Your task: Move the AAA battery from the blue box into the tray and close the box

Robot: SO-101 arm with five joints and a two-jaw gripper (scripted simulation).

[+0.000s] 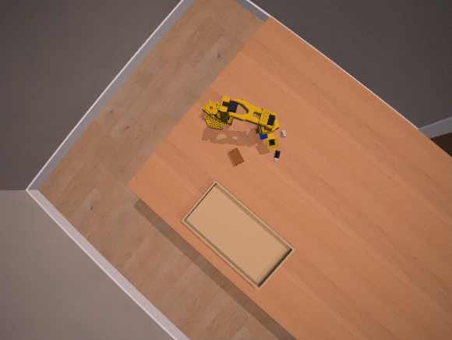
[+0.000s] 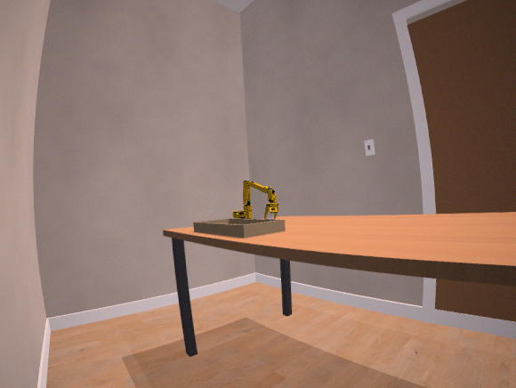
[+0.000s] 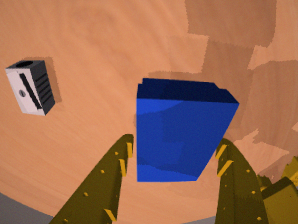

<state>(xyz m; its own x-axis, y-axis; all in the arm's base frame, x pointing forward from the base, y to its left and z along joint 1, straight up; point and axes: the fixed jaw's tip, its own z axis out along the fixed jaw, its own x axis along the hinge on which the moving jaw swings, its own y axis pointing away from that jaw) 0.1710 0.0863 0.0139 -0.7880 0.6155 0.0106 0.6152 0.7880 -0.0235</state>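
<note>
The blue box (image 3: 178,135) stands on the table with its lid on, seen from above in the wrist view. It shows as a small blue patch under the arm's end in the overhead view (image 1: 263,136). My gripper (image 3: 174,143) is partly open, one finger on each side of the box and close to its walls. I cannot see the fingers pressing on it. The gripper hangs low over the table (image 2: 271,216). The AAA battery is not visible. The tan tray (image 1: 238,235) lies apart from the box, toward the table's near edge, and is empty.
A brown box (image 1: 235,157) lies between the arm and the tray. A small white and black block (image 3: 29,87) sits left of the blue box, also seen from overhead (image 1: 283,133). A small black item (image 1: 277,155) lies just beyond the gripper. The arm's base (image 1: 213,115) stands near the table edge.
</note>
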